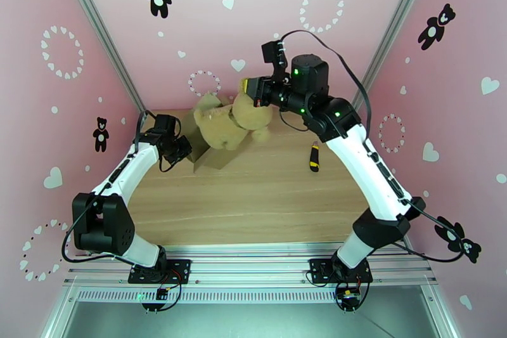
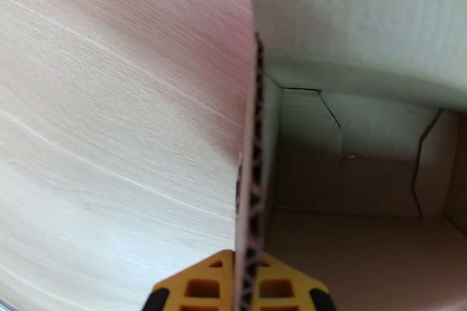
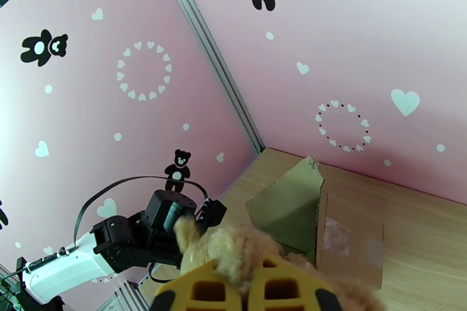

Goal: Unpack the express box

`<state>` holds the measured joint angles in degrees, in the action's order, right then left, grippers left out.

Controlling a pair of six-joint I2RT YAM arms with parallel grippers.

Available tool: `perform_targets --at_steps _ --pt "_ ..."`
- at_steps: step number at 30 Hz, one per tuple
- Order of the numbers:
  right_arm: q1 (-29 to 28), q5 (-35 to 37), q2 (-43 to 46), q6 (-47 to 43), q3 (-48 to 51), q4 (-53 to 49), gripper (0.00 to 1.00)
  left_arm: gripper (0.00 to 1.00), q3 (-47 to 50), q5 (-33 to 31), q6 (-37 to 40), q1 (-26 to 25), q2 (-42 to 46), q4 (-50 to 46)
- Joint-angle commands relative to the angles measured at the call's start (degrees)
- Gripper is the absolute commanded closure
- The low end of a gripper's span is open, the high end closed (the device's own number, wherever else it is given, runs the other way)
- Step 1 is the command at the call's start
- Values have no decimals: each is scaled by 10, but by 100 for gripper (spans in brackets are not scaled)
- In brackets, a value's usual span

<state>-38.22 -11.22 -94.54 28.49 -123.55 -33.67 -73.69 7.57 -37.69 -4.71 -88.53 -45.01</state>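
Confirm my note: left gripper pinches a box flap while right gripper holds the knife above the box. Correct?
No. The right gripper holds the plush bear, not the knife, as the right wrist view shows; the knife lies on the table. The left gripper does pinch the box flap.

Light wood-grain table [image 1: 253, 206] has an opened brown corrugated cardboard box [image 1: 218, 158] sitting back left, plus a small black-and-yellow cutter-looking tool [image 1: 314, 157] lying well off to its right.

The left gripper [image 1: 182, 149], held low, clamps the box [image 1: 218, 158] wall, while the right gripper [image 1: 255, 92], raised higher, pinches the toy [image 1: 225, 125].
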Motion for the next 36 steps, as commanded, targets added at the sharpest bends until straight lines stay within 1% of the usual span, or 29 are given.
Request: perform_targets --at_steps 1,11,16,27,33,34,35,36 --pt "7 8 41 -1 19 29 100 100 -35 -40 15 -8 -6 -26" --pt "13 48 119 -17 84 5 100 100 -76 -83 30 -18 -13 -53" --pt "15 69 150 -23 113 -17 100 100 -84 -93 30 -20 -17 -55" --pt "15 138 196 -32 200 -66 100 100 -84 -94 42 -29 -28 -23" --pt "15 178 221 -48 293 -64 100 100 -96 -73 41 -30 -37 -7" --pt "15 178 225 -51 307 -62 100 99 -96 -68 39 -30 -39 -4" --pt "15 178 228 -53 321 -59 100 93 -98 -64 37 -30 -40 -2" --pt "14 177 232 -54 336 -55 100 78 -101 -61 34 -29 -40 0"
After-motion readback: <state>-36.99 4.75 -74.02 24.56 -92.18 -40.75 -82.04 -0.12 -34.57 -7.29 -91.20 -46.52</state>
